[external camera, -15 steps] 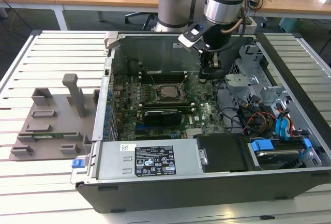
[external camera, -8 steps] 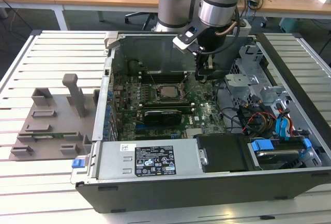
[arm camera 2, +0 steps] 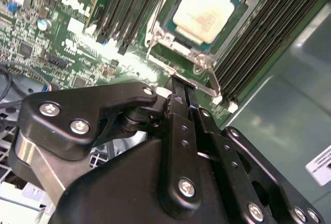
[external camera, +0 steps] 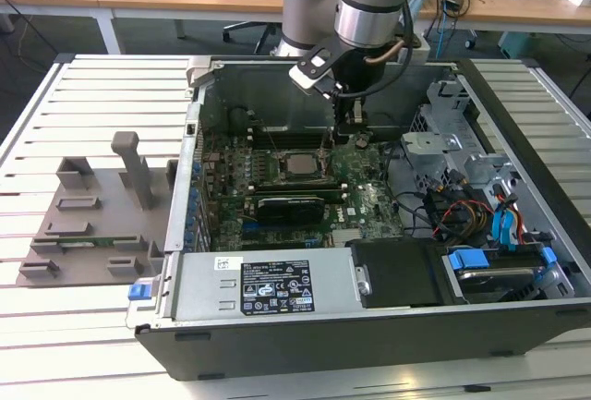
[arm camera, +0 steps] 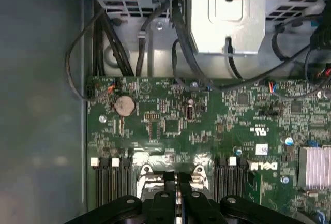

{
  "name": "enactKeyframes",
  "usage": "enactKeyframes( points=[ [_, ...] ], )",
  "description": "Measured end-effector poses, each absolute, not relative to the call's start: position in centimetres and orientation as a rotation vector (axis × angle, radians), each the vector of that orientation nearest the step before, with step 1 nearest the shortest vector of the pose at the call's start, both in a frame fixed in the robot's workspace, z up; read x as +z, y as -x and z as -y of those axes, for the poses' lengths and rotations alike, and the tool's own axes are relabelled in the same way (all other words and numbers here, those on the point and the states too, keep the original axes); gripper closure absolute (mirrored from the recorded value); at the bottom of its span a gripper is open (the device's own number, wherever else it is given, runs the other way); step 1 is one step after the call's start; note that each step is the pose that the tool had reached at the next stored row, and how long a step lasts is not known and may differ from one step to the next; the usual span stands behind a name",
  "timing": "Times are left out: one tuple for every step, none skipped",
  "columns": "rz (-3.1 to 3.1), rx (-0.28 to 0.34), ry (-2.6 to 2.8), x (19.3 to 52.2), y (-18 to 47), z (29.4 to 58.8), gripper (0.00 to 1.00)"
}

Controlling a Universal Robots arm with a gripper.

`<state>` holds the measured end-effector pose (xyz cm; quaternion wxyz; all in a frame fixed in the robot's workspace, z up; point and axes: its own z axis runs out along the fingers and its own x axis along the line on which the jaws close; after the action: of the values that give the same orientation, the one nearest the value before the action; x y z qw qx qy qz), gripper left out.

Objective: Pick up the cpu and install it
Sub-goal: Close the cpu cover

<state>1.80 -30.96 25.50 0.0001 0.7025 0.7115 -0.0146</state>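
The cpu [external camera: 301, 163] lies flat in the motherboard socket inside the open computer case, silver top plate up. In the second wrist view the cpu [arm camera 2: 203, 13] sits inside the metal socket frame [arm camera 2: 207, 63], apart from my fingers. My gripper [external camera: 352, 134] hangs over the board just to the exterior view's right of the socket. Its black fingers [arm camera 2: 178, 102] are nearly shut, most likely on something thin between them. In the first wrist view the gripper [arm camera: 176, 180] points at the socket's edge.
The grey plastic holder tray [external camera: 92, 220] rests on the slatted table at the exterior view's left. Case walls [external camera: 189, 169] ring the board. Memory slots [arm camera 2: 269, 32], a black card [external camera: 291, 204], a drive cage [arm camera: 227, 12] and loose cables [external camera: 462, 211] crowd the space around the socket.
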Motion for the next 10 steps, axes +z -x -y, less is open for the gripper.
enactKeyframes(
  points=[
    [-2.235, -0.046, -2.207, 25.49, -1.55, 30.96, 0.84],
    [-2.235, -0.045, -2.207, 25.49, -1.41, 30.96, 0.84],
    [-2.235, -0.045, -2.207, 25.49, -1.32, 30.96, 0.84],
    [-2.235, -0.045, -2.207, 25.48, -1.23, 30.96, 0.84],
    [-2.235, -0.045, -2.207, 25.48, -1.17, 30.96, 0.84],
    [-2.235, -0.046, -2.207, 25.48, -1.07, 30.96, 0.84],
    [-2.235, -0.046, -2.207, 25.47, -1.02, 30.96, 0.84],
    [-2.235, -0.046, -2.207, 25.47, -0.92, 30.96, 0.84],
    [-2.235, -0.046, -2.207, 25.46, -0.86, 30.96, 0.84],
    [-2.235, -0.046, -2.207, 25.45, -0.77, 30.96, 0.84]
  ],
)
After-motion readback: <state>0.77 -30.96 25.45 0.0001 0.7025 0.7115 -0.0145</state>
